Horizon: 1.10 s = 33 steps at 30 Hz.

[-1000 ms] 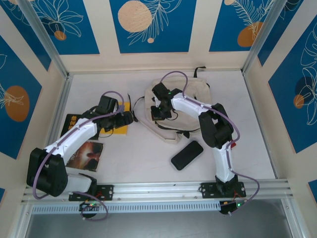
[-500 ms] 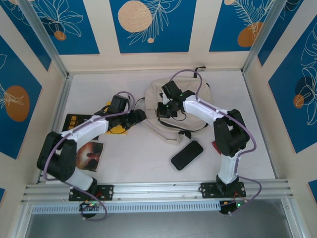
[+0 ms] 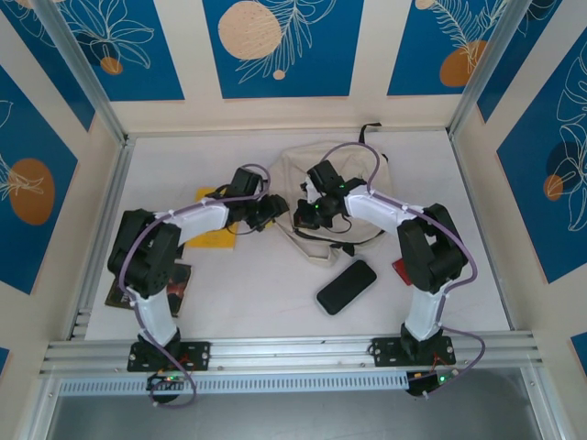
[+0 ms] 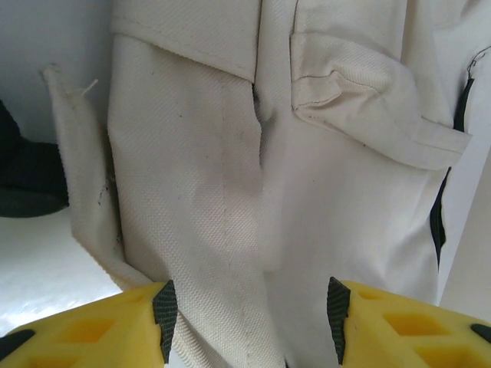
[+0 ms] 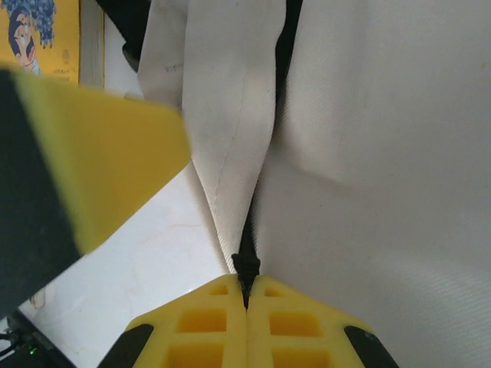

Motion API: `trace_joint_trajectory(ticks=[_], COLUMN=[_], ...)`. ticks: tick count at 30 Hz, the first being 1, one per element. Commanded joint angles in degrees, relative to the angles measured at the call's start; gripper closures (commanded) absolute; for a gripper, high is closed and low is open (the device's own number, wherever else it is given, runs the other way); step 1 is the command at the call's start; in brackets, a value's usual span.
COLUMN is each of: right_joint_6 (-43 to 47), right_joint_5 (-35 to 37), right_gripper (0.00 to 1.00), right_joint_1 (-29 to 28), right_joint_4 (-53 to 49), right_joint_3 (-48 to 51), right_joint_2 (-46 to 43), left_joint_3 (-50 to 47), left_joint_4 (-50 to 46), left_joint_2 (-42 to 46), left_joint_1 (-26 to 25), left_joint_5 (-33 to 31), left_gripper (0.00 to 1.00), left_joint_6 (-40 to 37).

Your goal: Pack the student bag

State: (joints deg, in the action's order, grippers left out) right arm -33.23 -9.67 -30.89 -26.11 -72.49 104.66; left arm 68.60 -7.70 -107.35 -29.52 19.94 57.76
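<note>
R wrist: right hand (image 5: 246, 297) clamped shut on black zipper pull (image 5: 246, 268) of student bag (image 5: 368, 153).
L wrist: left hand (image 4: 249, 322) jaws apart, cream bag fabric between, not pinched.
Top: bag mid-back on desk (image 3: 257, 302); both hands at its left edge.
Around: black pencil case just in front of bag; yellow booklet (image 3: 215, 231) under L arm.
Vs 1 s ago: L arm swung from booklet to bag.

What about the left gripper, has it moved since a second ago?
Yes. Seen from above, the left gripper has travelled right, away from the yellow book to the student bag's left edge.
</note>
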Motion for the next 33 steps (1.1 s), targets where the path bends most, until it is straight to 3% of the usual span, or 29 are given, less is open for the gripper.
trace_joint_trajectory(ticks=[1, 6, 12, 16, 28, 33], right_joint_6=[-1.03, -1.76, -2.56, -3.54, -6.93, -7.16], right_joint_5=[-3.51, -3.78, -0.99, -1.05, -1.74, -1.8], right_gripper=[1.0, 1.0, 1.0, 1.0, 1.0, 1.0], right_joint_1=[0.57, 0.83, 1.32, 2.05, 3.99, 4.11], right_joint_4=[1.5, 1.76, 2.0, 3.61, 6.51, 6.69], right_joint_3=[1.64, 2.43, 3.48, 4.68, 8.03, 8.73], right_joint_2=[-1.47, -1.21, -2.69, -4.08, -5.45, -5.53], left_joint_3=[3.16, 6.21, 6.71, 7.97, 19.64, 21.3], left_joint_4=[-5.1, -13.86, -17.43, -18.13, -26.53, -28.73], left_joint_2=[-3.16, -3.35, 3.26, 4.96, -7.02, -9.7], left_joint_1=[-1.31, -2.21, -2.22, -2.51, -7.38, -7.65], left_joint_5=[1.48, -2.31, -7.47, -7.66, -9.73, -9.88], left_gripper=[0.45, 0.51, 0.51, 0.51, 0.53, 0.59], left_joint_6=[-1.42, -6.69, -10.17, -11.36, -14.17, -14.93])
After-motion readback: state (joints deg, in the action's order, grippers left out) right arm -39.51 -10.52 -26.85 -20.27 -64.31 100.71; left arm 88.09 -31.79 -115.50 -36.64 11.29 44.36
